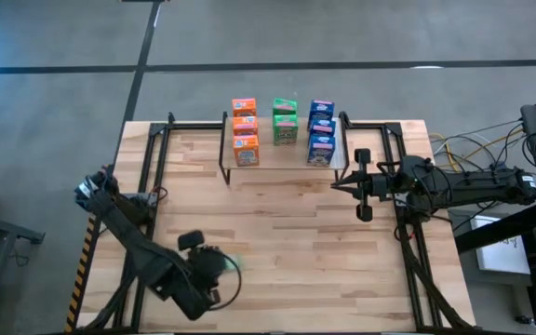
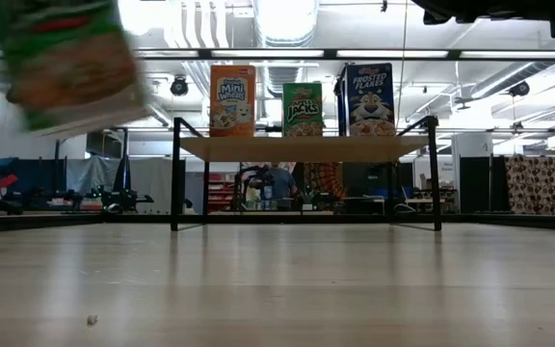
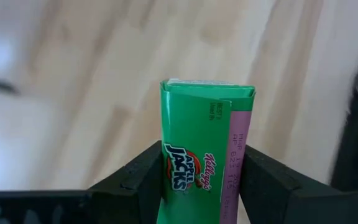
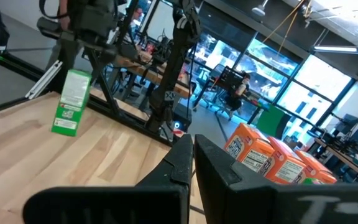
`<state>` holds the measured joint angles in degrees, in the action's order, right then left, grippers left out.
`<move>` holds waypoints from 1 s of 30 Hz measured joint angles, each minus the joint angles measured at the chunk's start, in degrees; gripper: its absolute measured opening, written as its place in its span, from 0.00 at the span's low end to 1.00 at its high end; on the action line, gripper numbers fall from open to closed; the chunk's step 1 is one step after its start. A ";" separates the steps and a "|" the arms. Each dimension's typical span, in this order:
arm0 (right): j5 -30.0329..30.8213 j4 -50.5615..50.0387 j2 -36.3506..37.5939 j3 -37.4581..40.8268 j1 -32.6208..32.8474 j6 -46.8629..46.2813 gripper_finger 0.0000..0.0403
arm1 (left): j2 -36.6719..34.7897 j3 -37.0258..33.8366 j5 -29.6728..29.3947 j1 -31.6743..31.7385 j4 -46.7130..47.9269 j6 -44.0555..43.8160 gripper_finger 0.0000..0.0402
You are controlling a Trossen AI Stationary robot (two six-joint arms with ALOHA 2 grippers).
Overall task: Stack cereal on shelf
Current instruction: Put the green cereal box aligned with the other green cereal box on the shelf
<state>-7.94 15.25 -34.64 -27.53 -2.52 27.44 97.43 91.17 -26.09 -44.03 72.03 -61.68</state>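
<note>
A green cereal box (image 3: pixel 201 158) hangs clamped in the left gripper (image 3: pixel 202 186) above the table's (image 1: pixel 287 251) near left corner, eight more boxes (image 1: pixel 283 131) sit on the shelf (image 1: pixel 340 158) at the far edge, and the right gripper (image 1: pixel 341 183), fingers together, waits beside it.

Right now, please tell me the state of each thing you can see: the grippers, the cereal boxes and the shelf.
Left gripper: shut on the green Apple Jacks box, lifted above the table's front left.
Right gripper: shut, empty, hanging near the shelf's right end.
Shelf: standing, carrying boxes.
Orange boxes: upright in a row on the shelf.
Green boxes: two on the shelf.
Blue boxes: in a row on the shelf.
</note>
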 joint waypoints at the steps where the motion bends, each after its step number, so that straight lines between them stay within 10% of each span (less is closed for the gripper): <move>1: 0.00 0.01 0.01 0.00 -0.01 0.00 0.02 | 0.00 0.77 -1.72 0.68 0.18 2.36 0.40; 30: -0.02 -9.55 5.19 0.00 0.01 -7.51 0.02 | -0.02 14.94 -4.83 33.42 -10.47 70.85 0.40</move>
<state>-7.97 5.71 -29.45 -27.53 -2.50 19.93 97.41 106.10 -30.92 -10.61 61.56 9.17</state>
